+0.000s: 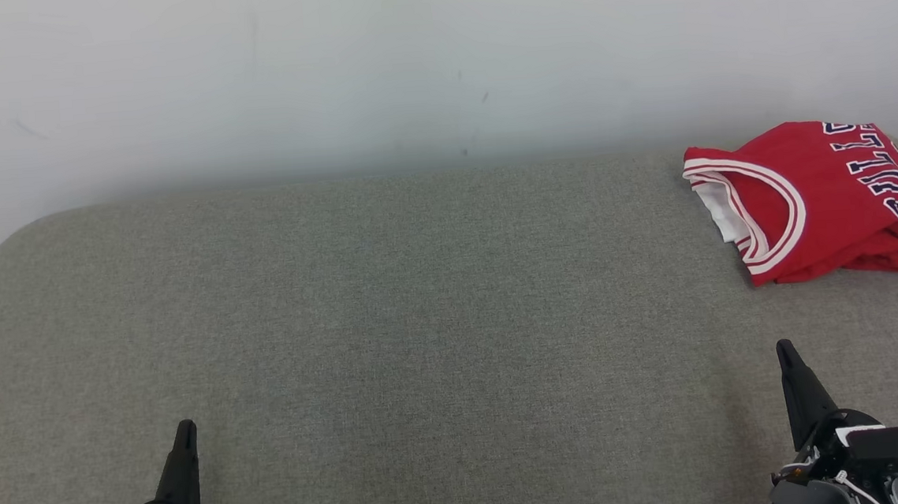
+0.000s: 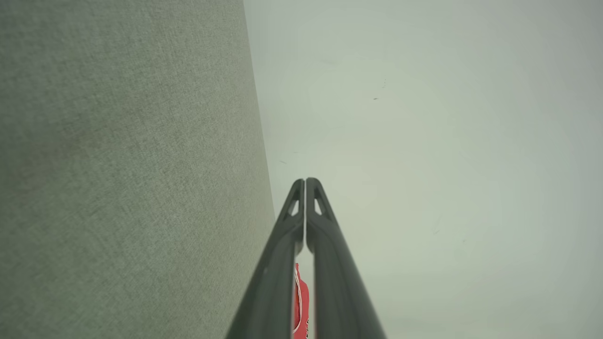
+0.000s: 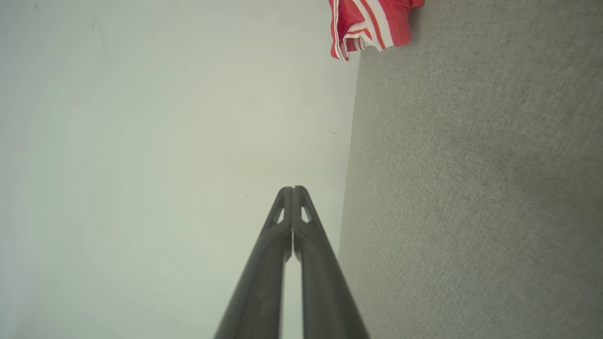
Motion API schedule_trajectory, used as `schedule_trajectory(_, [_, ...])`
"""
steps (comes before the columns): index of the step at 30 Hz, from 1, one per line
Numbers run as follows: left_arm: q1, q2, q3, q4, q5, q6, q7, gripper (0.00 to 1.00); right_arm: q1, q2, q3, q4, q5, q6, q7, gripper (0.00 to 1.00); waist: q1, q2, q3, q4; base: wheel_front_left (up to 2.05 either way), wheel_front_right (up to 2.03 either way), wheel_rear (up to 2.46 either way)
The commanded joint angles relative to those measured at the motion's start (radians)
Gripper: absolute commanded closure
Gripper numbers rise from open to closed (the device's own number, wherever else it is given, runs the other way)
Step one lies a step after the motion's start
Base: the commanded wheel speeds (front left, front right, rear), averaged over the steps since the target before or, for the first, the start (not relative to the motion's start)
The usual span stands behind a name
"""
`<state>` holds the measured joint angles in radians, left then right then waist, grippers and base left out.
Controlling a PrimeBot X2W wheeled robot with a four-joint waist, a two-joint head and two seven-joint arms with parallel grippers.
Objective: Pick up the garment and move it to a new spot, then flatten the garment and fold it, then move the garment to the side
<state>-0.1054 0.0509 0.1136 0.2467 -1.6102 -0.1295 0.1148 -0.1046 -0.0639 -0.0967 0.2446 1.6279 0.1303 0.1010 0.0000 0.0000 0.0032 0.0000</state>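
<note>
The garment (image 1: 817, 198) is a red jersey with white trim and dark lettering, lying folded at the far right of the grey fabric surface (image 1: 422, 325). Part of it shows at the top of the right wrist view, garment (image 3: 370, 26), and a red sliver between the fingers in the left wrist view, garment (image 2: 300, 301). My left gripper (image 1: 185, 428) rests low at the near left, shut and empty, its tips together at left gripper (image 2: 305, 181). My right gripper (image 1: 784, 349) sits at the near right, shut and empty, below the jersey, tips together at right gripper (image 3: 292, 189).
A pale wall (image 1: 404, 65) rises right behind the grey surface. The surface's far left corner (image 1: 28, 226) is rounded, and a strip of floor edge shows beyond it.
</note>
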Motion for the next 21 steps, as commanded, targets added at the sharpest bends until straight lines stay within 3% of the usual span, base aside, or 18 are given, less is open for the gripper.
schedule_trajectory(1, [-0.009, -0.002, 0.003, 0.000, -0.005, -0.003, 0.001, 1.00, -0.006, 0.003, -0.002, 0.001, -0.003, 0.001, 0.002, 1.00, 0.0000, 0.0000, 0.000, 0.000, 0.00, 0.00, 0.00])
schedule_trajectory(21, [-0.008, -0.002, 0.002, 0.000, -0.005, -0.003, 0.001, 1.00, -0.007, 0.006, -0.006, 0.001, -0.008, 0.001, 0.005, 1.00, 0.0000, 0.0000, 0.000, 0.000, 0.00, 0.00, 0.00])
